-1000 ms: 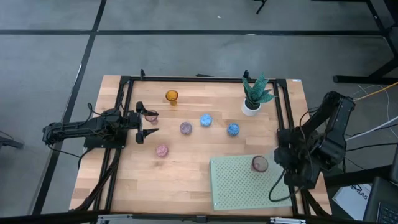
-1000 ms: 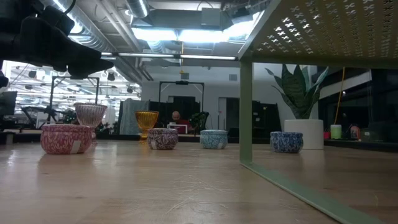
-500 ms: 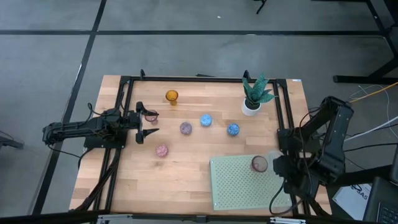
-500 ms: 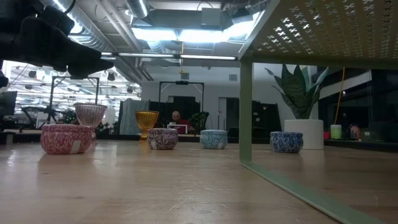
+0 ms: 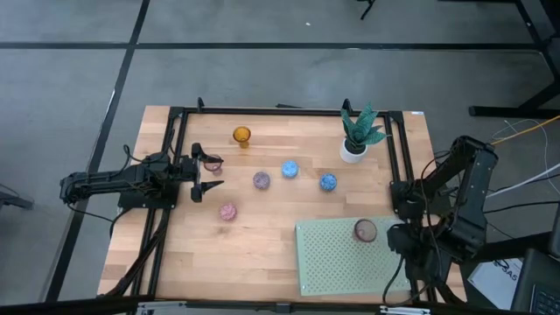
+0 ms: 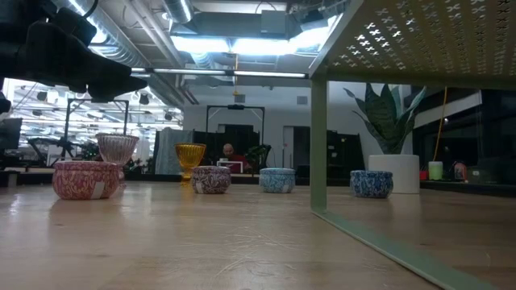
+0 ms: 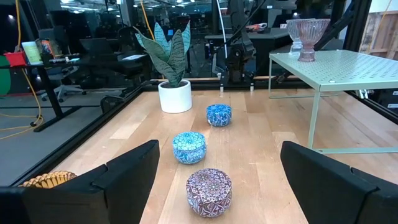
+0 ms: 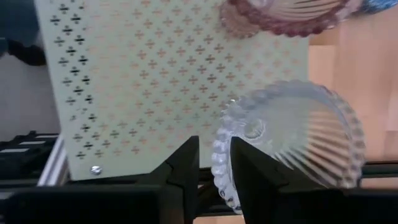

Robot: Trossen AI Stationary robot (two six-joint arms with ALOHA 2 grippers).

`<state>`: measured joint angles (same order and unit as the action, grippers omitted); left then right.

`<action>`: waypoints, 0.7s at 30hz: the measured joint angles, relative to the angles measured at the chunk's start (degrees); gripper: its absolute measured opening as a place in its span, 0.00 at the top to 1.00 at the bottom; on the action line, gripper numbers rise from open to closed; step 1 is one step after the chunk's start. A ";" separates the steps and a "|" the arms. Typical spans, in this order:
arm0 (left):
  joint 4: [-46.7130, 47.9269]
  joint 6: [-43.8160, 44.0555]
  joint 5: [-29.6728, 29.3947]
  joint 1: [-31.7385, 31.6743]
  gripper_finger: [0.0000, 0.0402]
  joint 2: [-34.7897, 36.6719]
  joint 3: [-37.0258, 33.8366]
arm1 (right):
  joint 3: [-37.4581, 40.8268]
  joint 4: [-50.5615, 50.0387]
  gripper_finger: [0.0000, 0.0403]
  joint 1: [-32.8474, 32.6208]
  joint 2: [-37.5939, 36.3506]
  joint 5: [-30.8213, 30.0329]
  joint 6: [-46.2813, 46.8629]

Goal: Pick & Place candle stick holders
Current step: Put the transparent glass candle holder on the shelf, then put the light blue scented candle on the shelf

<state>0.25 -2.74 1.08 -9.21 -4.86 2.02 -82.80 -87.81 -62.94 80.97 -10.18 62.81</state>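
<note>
Over the green mat's (image 5: 337,255) right edge, the right gripper (image 8: 214,168) straddled a clear cup's (image 8: 292,140) rim.
Fingers barely apart, cup upright; I judged easing wider and withdrawing straight would avoid the pink cup (image 5: 365,230) beside it.

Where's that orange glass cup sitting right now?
In the high view, the amber cup stands alone near the table's far edge, left of the plant pot.
</note>
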 joint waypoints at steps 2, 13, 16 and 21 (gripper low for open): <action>0.00 0.00 0.00 0.00 0.17 0.00 0.00 | -0.70 0.19 0.77 0.00 0.00 -0.05 0.00; -0.01 0.00 0.00 0.00 0.17 0.00 0.00 | -5.72 -1.72 0.77 0.00 -0.04 -0.30 -2.08; 0.00 0.00 0.00 0.02 0.17 0.00 0.00 | -7.47 -2.24 0.77 0.36 -0.05 -0.45 -3.41; 0.00 0.00 0.00 0.00 0.17 0.00 0.00 | -11.76 -2.21 0.77 2.52 -0.07 -1.19 -6.31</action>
<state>0.25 -2.74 1.08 -9.21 -4.86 2.02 -94.56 -90.02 -60.42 80.90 -11.36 56.49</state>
